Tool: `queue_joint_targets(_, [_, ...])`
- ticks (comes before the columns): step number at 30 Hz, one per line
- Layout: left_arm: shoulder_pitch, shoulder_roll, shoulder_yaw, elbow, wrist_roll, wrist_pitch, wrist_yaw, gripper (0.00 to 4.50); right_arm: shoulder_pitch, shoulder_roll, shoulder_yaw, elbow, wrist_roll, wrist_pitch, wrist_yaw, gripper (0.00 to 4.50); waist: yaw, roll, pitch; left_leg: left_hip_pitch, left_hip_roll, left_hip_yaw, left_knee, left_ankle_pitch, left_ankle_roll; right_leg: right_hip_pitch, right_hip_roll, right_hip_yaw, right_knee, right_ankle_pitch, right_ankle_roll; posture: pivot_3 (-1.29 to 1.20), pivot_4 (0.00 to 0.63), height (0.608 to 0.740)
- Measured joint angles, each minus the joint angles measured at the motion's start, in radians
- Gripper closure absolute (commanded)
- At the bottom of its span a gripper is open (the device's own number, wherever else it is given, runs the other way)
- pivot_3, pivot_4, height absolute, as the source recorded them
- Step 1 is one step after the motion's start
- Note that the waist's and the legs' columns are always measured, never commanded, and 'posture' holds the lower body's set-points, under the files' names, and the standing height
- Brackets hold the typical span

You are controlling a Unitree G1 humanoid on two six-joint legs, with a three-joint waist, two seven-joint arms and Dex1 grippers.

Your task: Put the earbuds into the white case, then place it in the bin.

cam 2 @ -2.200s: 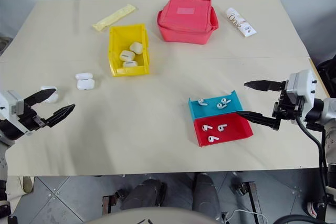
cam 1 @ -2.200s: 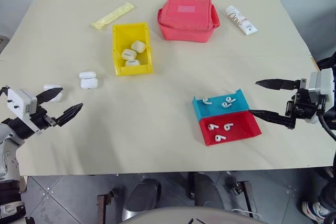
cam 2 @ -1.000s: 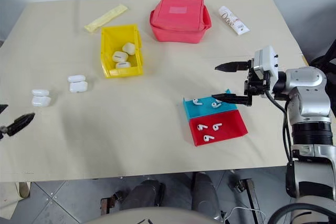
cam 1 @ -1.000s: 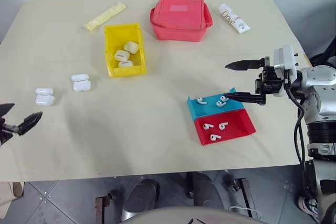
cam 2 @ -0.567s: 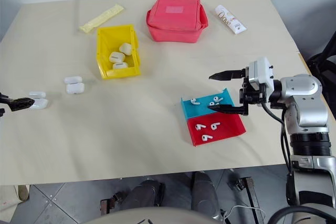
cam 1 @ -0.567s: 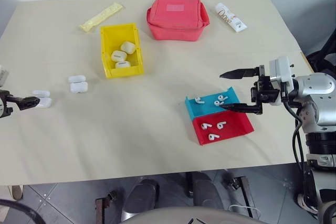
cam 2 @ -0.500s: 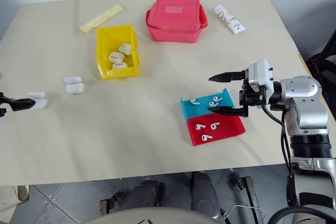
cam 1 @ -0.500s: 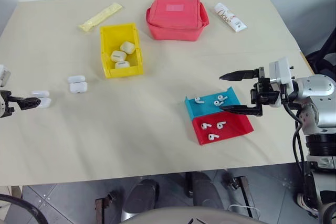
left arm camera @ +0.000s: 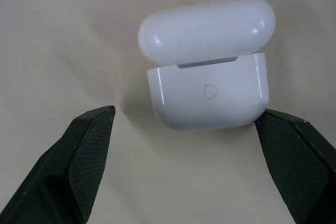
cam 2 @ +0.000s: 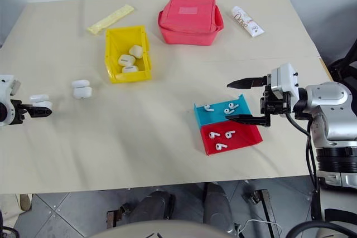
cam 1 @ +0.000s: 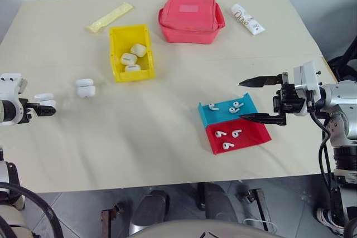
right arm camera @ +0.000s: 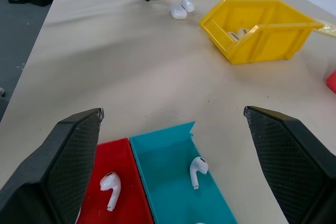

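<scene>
Right, we start with the white case (left arm camera: 207,85) at the desk's (cam 1: 167,137) nine o'clock edge, lid hinged up. The left tool (cam 1: 43,108) sits right at it, fingers spread wide; in the left wrist view we see one black fingertip (left arm camera: 84,145) on either side of the case, with bare desk showing between the nearer one and the shell. We cannot tell whether the far fingertip touches it.

At about two o'clock from that case lies a second open case (cam 1: 85,87), clear of the tool. Further on toward one o'clock stands the bin (cam 1: 131,52), bright yellow, with three more white cases (cam 1: 129,59) inside it.

The earbuds (cam 1: 223,134) lie across the desk at about four o'clock, in two shallow trays pushed together: the blue tray (cam 1: 207,116) at the back holds three, the red tray (cam 1: 254,136) in front holds three. The right tool (cam 1: 254,100) hangs just off the trays' three o'clock side, pointing across toward the left, fingers wide and holding nothing; its lower finger reaches over the seam where the trays meet.

Along the twelve o'clock edge we have a red pouch (cam 1: 191,17), closed, a white tube (cam 1: 247,19) with writing at its right, and a pale yellow sachet (cam 1: 110,17) lying slantwise beyond the bin.
</scene>
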Motion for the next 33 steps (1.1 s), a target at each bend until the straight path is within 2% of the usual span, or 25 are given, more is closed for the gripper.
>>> queue_joint_targets(9, [-0.099,-0.049,0.011,0.142,0.043,-0.041,0.037,0.05,-0.01,-0.011,0.001,-0.002,0.001,0.017,0.004,0.0,0.006,0.001,-0.001,0.0,-0.001,-0.001,0.001,0.002,0.0,0.001,-0.001,0.0,0.003,0.0,0.0,0.0,0.15,0.74])
queue_joint_targets(14, [-0.136,-0.072,0.013,0.16,0.064,0.014,0.073,0.05,-0.031,-0.011,0.003,0.011,-0.002,0.017,0.007,0.0,0.011,0.003,-0.002,0.001,-0.002,0.0,0.001,0.002,0.0,0.001,-0.001,0.0,0.004,0.0,0.0,0.0,0.15,0.74])
queue_joint_targets(28, [-0.154,-0.124,0.13,0.193,0.06,0.045,0.186,0.05,-0.053,-0.011,0.022,0.034,-0.011,0.017,0.011,0.0,0.027,0.009,-0.005,0.003,-0.002,0.0,0.002,0.003,-0.001,0.002,-0.002,0.001,0.006,0.0,0.0,0.0,0.15,0.74])
queue_joint_targets(31, [-0.155,-0.139,0.158,0.196,0.059,0.032,0.214,0.66,-0.053,-0.011,0.023,0.034,-0.011,0.017,0.011,0.0,0.029,0.009,-0.006,0.003,-0.002,-0.001,0.002,0.003,-0.001,0.002,-0.002,0.001,0.006,0.0,0.0,0.0,0.15,0.74])
queue_joint_targets(33, [-0.16,-0.154,0.17,0.199,0.058,0.016,0.236,1.25,-0.053,-0.011,0.023,0.034,-0.011,0.018,0.011,0.0,0.03,0.009,-0.006,0.003,-0.002,-0.001,0.002,0.003,-0.002,0.002,-0.002,0.0,0.006,0.0,0.0,0.0,0.15,0.74])
